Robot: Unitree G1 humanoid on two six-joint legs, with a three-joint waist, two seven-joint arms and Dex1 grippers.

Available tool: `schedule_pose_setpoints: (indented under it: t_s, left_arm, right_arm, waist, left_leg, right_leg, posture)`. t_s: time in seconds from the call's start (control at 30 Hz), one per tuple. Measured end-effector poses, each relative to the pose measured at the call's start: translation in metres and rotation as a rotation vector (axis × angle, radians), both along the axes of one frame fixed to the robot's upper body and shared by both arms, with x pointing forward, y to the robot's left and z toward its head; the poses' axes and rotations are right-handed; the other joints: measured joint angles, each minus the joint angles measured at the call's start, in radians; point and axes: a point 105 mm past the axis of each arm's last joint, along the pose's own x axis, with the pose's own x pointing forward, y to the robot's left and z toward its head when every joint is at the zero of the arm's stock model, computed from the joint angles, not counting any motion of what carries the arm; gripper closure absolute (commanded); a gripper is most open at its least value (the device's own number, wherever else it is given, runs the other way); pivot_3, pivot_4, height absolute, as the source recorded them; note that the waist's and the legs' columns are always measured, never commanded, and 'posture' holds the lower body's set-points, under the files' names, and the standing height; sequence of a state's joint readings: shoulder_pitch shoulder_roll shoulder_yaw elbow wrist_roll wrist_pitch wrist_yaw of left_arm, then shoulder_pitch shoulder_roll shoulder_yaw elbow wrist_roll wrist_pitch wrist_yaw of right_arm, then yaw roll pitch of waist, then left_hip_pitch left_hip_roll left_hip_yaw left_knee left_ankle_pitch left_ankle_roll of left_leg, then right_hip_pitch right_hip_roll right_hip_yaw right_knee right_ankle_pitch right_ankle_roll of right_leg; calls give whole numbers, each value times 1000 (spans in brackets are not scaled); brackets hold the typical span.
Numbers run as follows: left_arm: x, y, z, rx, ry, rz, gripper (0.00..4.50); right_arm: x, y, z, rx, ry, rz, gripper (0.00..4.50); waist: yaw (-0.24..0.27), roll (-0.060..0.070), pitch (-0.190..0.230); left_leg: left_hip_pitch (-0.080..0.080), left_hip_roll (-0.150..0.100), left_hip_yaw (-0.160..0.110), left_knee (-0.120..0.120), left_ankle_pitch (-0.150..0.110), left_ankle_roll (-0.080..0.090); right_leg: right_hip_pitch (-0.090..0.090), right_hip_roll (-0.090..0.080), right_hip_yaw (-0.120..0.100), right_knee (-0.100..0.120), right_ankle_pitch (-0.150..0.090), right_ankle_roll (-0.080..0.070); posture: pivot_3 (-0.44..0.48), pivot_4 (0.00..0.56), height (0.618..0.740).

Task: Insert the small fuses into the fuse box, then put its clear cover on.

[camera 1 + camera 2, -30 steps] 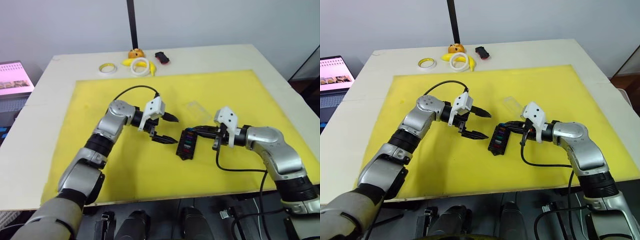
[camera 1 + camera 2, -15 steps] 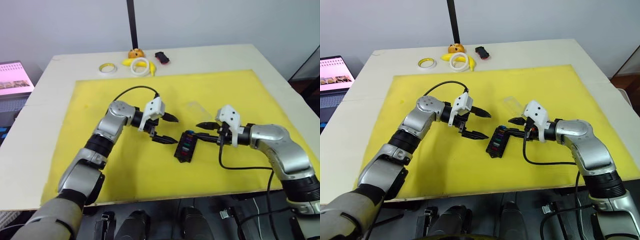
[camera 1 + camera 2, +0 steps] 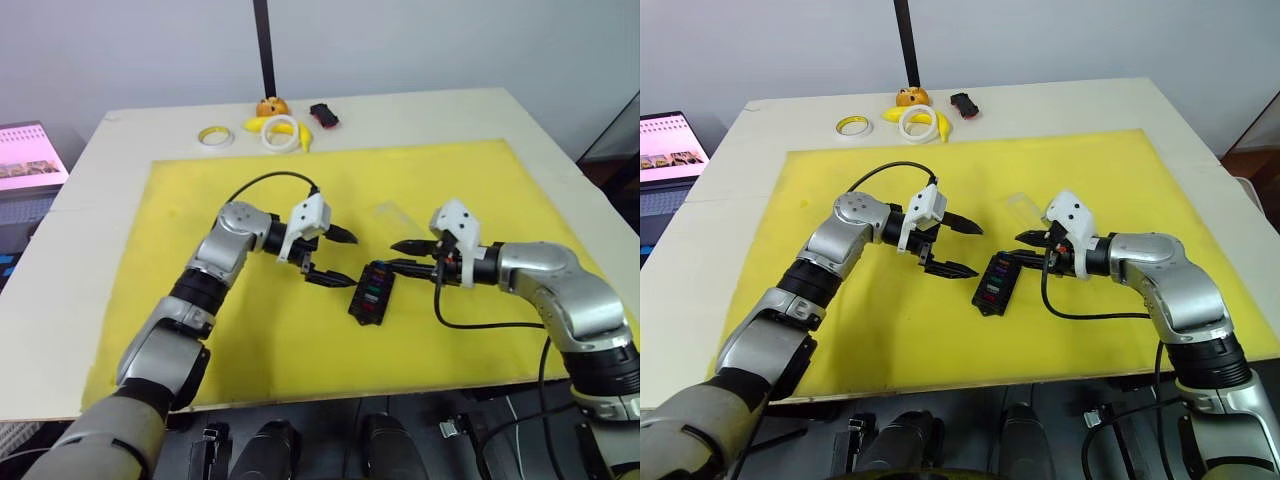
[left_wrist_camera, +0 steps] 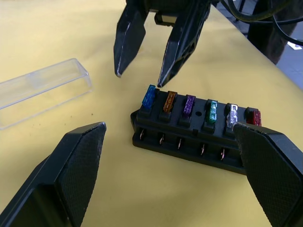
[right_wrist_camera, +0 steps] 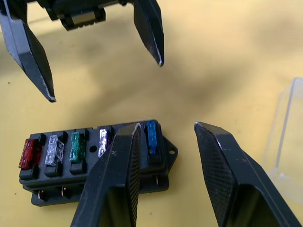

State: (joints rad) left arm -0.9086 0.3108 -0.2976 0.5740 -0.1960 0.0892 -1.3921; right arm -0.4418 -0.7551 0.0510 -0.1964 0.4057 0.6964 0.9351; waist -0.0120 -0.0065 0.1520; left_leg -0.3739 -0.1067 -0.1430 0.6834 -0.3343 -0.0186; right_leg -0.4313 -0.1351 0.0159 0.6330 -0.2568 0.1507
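fuse box between grippers (both spread)

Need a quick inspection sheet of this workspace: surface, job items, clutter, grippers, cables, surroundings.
Surface: yellow mat on a pale table.
Job's things: fuse box with six fuses seated in a row; clear cover off, lying beside it.
Clutter: two tape rings, yellow and orange items, black-and-red object at the far edge.
Grippers: left gripper and right gripper open, flanking the box.
Cables: black cable looped on each wrist.
Surroundings: laptop screen, black pole.
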Motion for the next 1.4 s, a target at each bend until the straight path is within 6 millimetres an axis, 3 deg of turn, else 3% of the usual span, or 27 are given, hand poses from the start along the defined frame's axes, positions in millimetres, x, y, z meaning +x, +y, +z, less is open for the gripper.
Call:
schedule_pose_setpoints:
  t_s: [0.47, 0.57, 0.63, 1.4]
  left_arm:
    - [0, 0, 0, -2, -7, -1, 0]
    - [0, 0, 0, -3, -8, 0, 0]
    - [0, 0, 0, -3, -9, 1, 0]
    - [0, 0, 0, -5, -16, 0, 0]
  right_arm:
    - [1, 4, -4, -4, 17, -5, 2591]
    - [1, 4, -5, -5, 21, -2, 3438]
    - [1, 5, -5, -6, 23, -1, 4452]
    - [1, 6, -4, -32, -44, 25, 4452]
  waist:
    - [0, 0, 0]
    - [0, 0, 0]
    - [0, 0, 0]
    - [0, 0, 0]
  left_leg:
    - [0, 0, 0, 0, 0, 0]
    - [0, 0, 0, 0, 0, 0]
    - [0, 0, 0, 0, 0, 0]
    - [0, 0, 0, 0, 0, 0]
  right_leg:
    - [0, 0, 0, 0, 0, 0]
    - [0, 0, 0, 0, 0, 0]
    - [0, 0, 0, 0, 0, 0]
    - [0, 0, 0, 0, 0, 0]
  posture:
    - [0, 150, 740]
    - [0, 150, 740]
    - [0, 150, 740]
    - [0, 150, 740]
